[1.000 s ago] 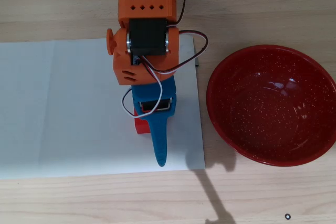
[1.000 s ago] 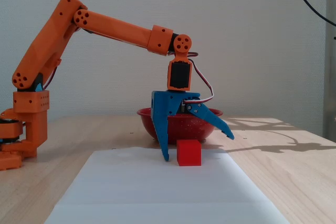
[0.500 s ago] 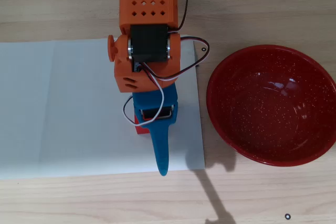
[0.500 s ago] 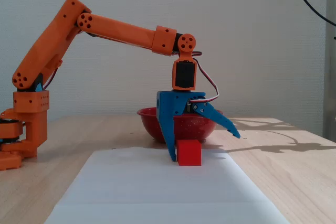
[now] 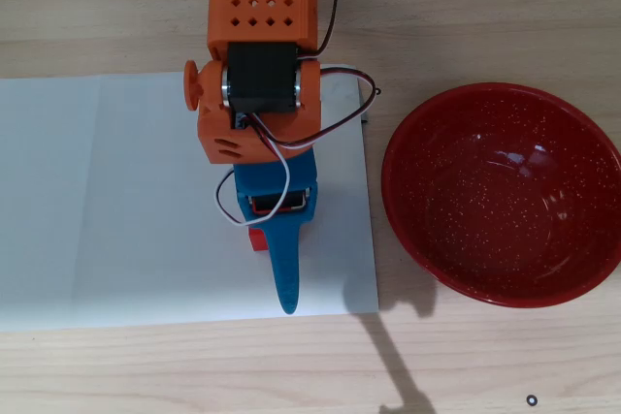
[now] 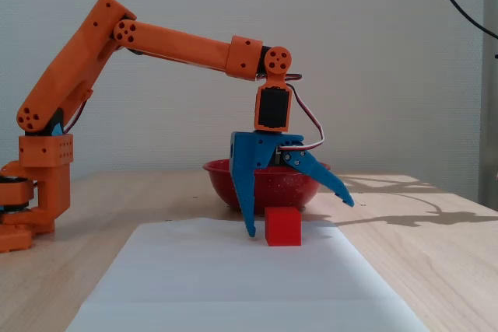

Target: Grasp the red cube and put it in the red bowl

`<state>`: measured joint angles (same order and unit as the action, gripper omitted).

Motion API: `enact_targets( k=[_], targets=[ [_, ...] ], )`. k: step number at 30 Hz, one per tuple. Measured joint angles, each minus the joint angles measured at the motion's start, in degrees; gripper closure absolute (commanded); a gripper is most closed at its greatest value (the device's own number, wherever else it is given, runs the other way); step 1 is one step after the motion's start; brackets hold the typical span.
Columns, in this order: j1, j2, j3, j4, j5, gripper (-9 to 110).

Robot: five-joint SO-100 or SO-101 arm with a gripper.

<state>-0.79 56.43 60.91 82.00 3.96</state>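
The claw (image 6: 299,215) is open around the red cube (image 6: 283,227) on the white paper (image 5: 116,201). It should go slightly lower and center before closing, then lift toward the red bowl (image 5: 505,196).

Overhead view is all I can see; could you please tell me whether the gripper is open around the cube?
Observer: Yes. In the fixed view the gripper is open, with one finger on either side of the cube.
Operator: Thank you. Are both fingertips down at the paper?
Observer: Only the left one reaches the paper; the right one is raised off it, splayed out to the right.
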Motion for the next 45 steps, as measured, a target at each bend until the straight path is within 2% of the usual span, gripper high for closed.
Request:
enact_targets(
  k=[7,12,19,32,34,40,45],
  targets=[
    [-1.41,0.0,0.0,-0.7,-0.09,41],
    [-2.2,0.0,0.0,-0.7,-0.44,51],
    [-2.02,0.0,0.0,-0.7,0.97,47],
    [-1.93,0.0,0.0,-0.7,1.41,50],
    [-1.93,0.0,0.0,-0.7,1.67,53],
    [-1.93,0.0,0.0,-0.7,2.72,74],
    [-1.93,0.0,0.0,-0.26,3.87,84]
  ],
)
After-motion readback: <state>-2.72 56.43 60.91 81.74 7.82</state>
